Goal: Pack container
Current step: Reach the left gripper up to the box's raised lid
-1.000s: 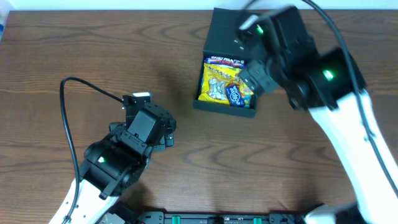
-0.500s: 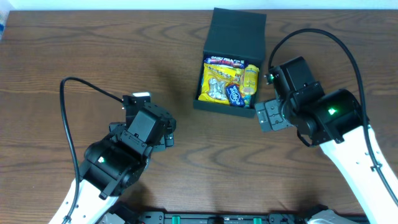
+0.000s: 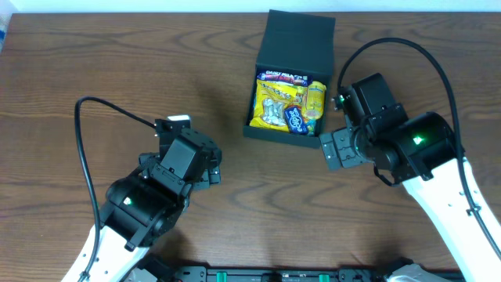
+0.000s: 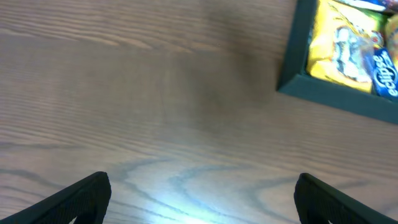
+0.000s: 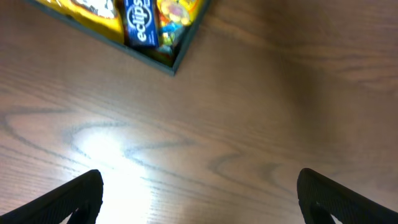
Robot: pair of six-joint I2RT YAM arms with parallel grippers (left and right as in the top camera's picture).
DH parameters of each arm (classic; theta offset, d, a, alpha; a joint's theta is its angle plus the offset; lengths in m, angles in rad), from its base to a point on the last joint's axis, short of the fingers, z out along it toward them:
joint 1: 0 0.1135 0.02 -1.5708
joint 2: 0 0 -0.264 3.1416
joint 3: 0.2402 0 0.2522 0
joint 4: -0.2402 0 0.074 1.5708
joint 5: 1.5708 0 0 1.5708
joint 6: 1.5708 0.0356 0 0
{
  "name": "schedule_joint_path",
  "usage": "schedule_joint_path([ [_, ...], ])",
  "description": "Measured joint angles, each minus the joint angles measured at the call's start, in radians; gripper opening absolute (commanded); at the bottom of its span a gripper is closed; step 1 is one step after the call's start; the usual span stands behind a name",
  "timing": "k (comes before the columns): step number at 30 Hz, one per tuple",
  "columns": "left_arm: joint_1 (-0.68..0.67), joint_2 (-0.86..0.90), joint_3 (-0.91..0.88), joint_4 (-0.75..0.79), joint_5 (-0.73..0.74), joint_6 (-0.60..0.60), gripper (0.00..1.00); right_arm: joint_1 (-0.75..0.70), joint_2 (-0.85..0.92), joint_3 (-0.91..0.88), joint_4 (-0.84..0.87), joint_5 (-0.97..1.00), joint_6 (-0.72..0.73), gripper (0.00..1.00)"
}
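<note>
The dark container (image 3: 270, 130) stands at the back centre of the table, its flap lid (image 3: 300, 43) folded open behind it. Yellow snack packets (image 3: 286, 104) fill it, among them a blue "eclipse" pack (image 5: 137, 23). My right gripper (image 5: 199, 196) is open and empty, hovering over bare wood just right of the container's front corner (image 5: 174, 65). My left gripper (image 4: 199, 198) is open and empty too, low over the table at the left, with the container (image 4: 329, 99) at its upper right in the left wrist view.
Brown wooden tabletop (image 3: 70, 63) all round. A black cable (image 3: 109, 110) loops from the left arm; another arcs over the right arm (image 3: 423, 59). A black rail (image 3: 282, 274) runs along the front edge.
The right arm has pulled back from above the container to the table on its right, then settled there. The left arm has not moved.
</note>
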Motion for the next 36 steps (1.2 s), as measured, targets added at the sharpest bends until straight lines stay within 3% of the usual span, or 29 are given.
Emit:
schedule_joint_path([
  [16, 0.01, 0.023, 0.051, 0.004, 0.137, -0.007, 0.95, 0.0, 0.0, 0.0, -0.02, -0.004, 0.012, 0.99],
  [21, 0.105, 0.149, 0.315, -0.031, 0.216, 0.022, 0.95, 0.0, 0.0, -0.002, -0.021, -0.006, 0.015, 0.99],
  [28, 0.261, 0.471, 0.755, -0.145, 0.369, 0.113, 0.95, 0.0, 0.0, -0.003, -0.022, -0.006, 0.015, 0.99],
  [36, 0.393, 0.896, 1.134, -0.168, 0.672, 0.177, 0.96, 0.0, 0.0, -0.003, -0.023, -0.006, 0.018, 0.99],
])
